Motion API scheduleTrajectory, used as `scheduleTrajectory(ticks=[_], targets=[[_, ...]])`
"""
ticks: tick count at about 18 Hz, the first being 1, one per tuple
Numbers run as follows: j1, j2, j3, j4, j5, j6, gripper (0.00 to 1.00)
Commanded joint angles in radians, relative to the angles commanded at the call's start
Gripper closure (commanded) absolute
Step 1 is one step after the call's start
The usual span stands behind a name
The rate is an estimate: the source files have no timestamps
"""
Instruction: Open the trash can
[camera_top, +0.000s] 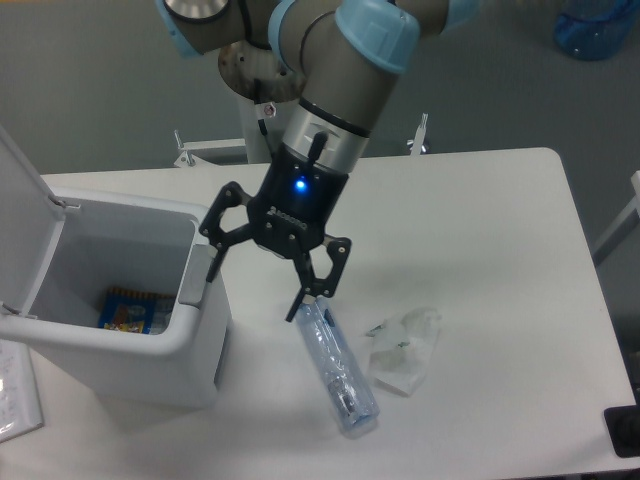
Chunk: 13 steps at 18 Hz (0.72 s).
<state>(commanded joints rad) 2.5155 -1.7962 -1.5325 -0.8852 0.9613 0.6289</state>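
Bin (150, 350): left side of table (480, 220), lid (22, 190) flipped up, colourful packet (125, 310) inside, maybe a snack.
Gripper (262, 285): fingers spread apart, holding nothing, just right of bin.
Bottle (338, 368): lying beside 1 crumpled wrapper (405, 348).

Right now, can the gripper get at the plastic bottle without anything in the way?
Probably yes. The open gripper hangs high above the neck end of the plastic bottle, which lies flat on the table. The crumpled wrapper sits beside it, not over it.
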Motion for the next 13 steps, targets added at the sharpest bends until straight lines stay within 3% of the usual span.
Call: scheduleTrajectory(ticks=[3,5,9,13], targets=[[0.047,-0.072,0.052,0.003,0.138,0.064,0.0],[0.084,-0.109,0.064,0.003,0.168,0.139,0.0],[0.129,-0.156,0.098,-0.003,0.204,0.245,0.0],[0.129,-0.189,0.101,-0.018,0.316,0.359,0.0]])
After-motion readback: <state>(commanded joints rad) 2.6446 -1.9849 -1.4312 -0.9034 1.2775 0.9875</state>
